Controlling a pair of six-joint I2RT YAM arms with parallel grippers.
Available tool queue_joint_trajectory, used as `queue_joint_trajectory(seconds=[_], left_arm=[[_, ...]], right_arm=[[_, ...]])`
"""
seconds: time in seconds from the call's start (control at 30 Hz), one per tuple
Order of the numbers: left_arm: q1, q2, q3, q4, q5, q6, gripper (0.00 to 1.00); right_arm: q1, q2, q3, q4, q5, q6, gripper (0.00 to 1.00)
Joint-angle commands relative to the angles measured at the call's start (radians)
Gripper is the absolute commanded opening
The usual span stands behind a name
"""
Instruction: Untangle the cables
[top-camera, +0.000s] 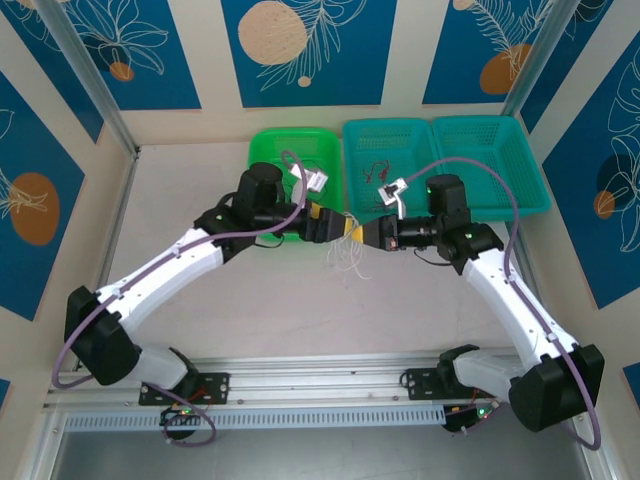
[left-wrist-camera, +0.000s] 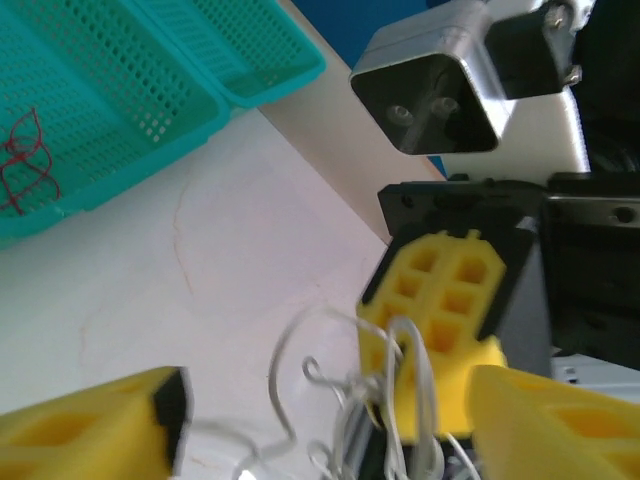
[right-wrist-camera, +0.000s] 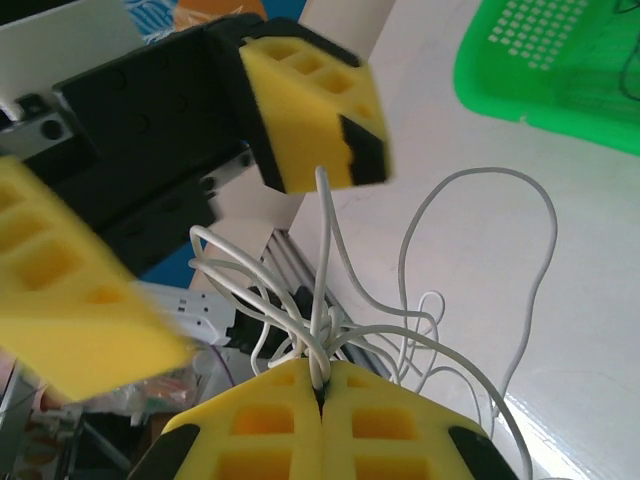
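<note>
The white cable (right-wrist-camera: 420, 300) is a knotted bunch of loops hanging high above the table (top-camera: 250, 300). My right gripper (right-wrist-camera: 320, 388) is shut on the knot, its yellow pads pressed together around a few strands. My left gripper (left-wrist-camera: 325, 420) is open. Its two yellow fingers (right-wrist-camera: 310, 110) stand wide apart on either side of the bunch, tip to tip with the right gripper (top-camera: 362, 232). The white cable (left-wrist-camera: 400, 380) drapes over the right gripper's pads between them. The red cable (left-wrist-camera: 20, 165) lies in the middle teal basket (top-camera: 385, 165). The black cable (right-wrist-camera: 630, 85) lies in the green basket (right-wrist-camera: 540, 80).
Three baskets line the back edge: the green basket (top-camera: 293, 165) on the left, then two teal ones, the second teal basket (top-camera: 490, 165) at the far right. Both arms meet at mid-table in front of them. Bare table lies toward the near rail (top-camera: 320, 375).
</note>
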Motion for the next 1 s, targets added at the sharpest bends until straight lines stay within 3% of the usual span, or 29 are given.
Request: queue_joint_trajectory(seconds=[0.0, 0.03, 0.07, 0.2, 0.3, 0.37, 0.4, 0.7, 0.87, 0.97], left_arm=[[-0.009, 0.000, -0.074, 0.201, 0.005, -0.013, 0.29], [-0.010, -0.011, -0.111, 0.235, -0.011, -0.004, 0.07], [-0.009, -0.030, -0.154, 0.257, -0.047, 0.004, 0.00], [-0.008, -0.174, -0.344, 0.270, -0.295, 0.034, 0.00], [-0.007, -0.330, -0.497, 0.277, -0.466, 0.050, 0.00], [-0.007, -0.434, -0.585, 0.265, -0.551, 0.042, 0.00], [-0.007, -0.466, -0.619, 0.266, -0.563, 0.046, 0.00], [-0.007, -0.623, -0.753, 0.240, -0.495, 0.033, 0.00], [-0.007, -0.715, -0.780, 0.129, -0.605, 0.052, 0.00], [-0.005, -0.738, -0.769, 0.065, -0.610, 0.095, 0.00]], right_arm=[[0.038, 0.018, 0.025, -0.011, 0.020, -0.023, 0.00], [0.045, 0.020, 0.015, -0.008, 0.054, -0.019, 0.00], [0.052, 0.019, 0.002, -0.005, 0.099, -0.009, 0.00], [0.072, -0.015, -0.094, 0.024, 0.346, 0.011, 0.10], [0.077, -0.038, -0.182, -0.022, 0.621, -0.023, 0.06], [0.081, -0.045, -0.227, -0.085, 0.912, 0.055, 0.06], [0.073, -0.050, -0.241, -0.101, 0.974, 0.084, 0.06], [0.103, -0.236, -0.330, -0.038, 0.858, 0.185, 0.04], [0.092, -0.363, -0.338, -0.193, 1.049, 0.360, 0.02], [0.057, -0.445, -0.367, -0.173, 1.045, 0.372, 0.01]])
